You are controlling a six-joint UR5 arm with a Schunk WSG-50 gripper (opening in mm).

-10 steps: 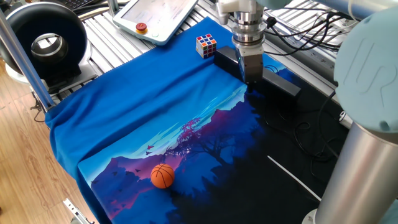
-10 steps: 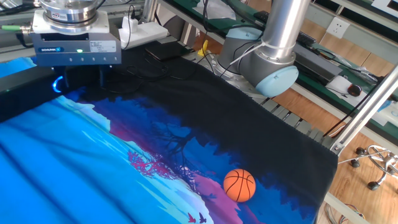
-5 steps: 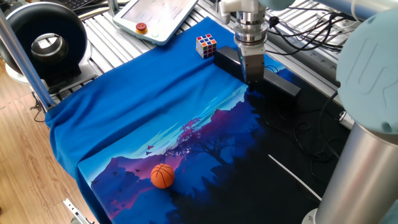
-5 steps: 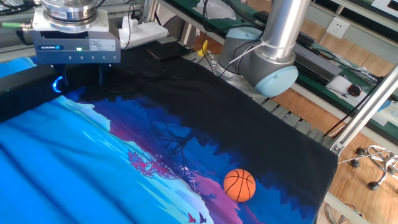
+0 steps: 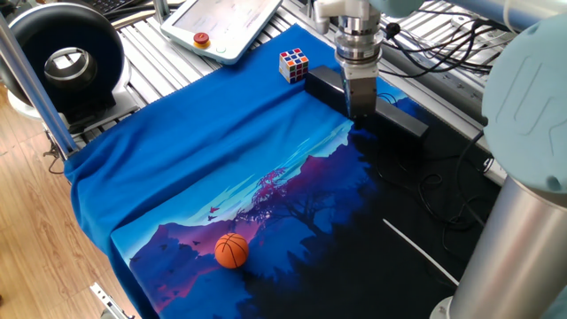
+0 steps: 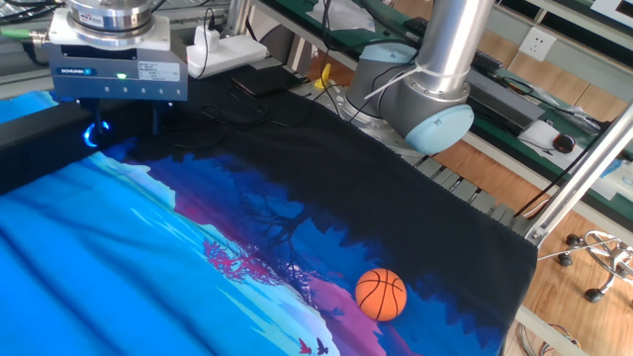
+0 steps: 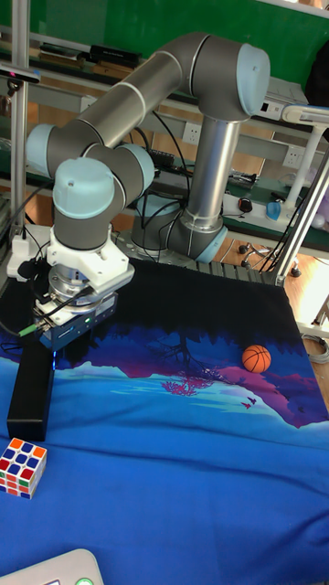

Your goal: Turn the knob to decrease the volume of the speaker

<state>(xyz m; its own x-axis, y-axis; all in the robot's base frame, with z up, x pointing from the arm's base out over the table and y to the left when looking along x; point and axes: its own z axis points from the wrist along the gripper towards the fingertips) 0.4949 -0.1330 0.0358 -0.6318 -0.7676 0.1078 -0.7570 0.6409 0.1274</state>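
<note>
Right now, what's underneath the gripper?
The gripper stands on the speaker, a black bar on the blue cloth. Blue glow shows beside its fingers; the knob itself is covered.

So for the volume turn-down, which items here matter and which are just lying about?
Part of the job:
- speaker
- knob, seen only as a blue glow
- pincer

Just lying about:
- puzzle cube
- orange ball
- red button
- black ring-shaped device

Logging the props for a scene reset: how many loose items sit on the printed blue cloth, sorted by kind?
Orange ball: 1
Colourful puzzle cube: 1
Long matte-black speaker bar: 1
Total: 3
</note>
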